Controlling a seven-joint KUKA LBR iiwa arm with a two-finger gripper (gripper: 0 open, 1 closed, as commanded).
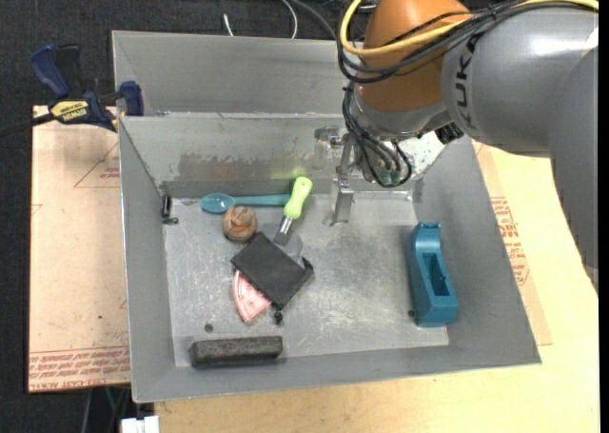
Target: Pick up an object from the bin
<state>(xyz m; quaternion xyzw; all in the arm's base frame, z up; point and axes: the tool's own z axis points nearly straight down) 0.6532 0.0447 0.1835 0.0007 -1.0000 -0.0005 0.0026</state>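
Note:
My gripper (339, 207) hangs under the orange cover at the back middle of the bin, over bare floor. Just to its left lies a small tool with a light green handle (296, 200), tilted, its metal tip pointing down-left. A teal spoon (231, 201) lies flat along the back wall, further left. Below the spoon sits a brown round lump (240, 222). A black square pad (271, 269) lies in front of the green tool, partly covering a pink wedge (247, 299).
A blue block-shaped thing with a slot (433, 275) lies along the right wall. A dark grey bar (236, 350) rests at the front left. Bare floor stretches between the black pad and the blue block.

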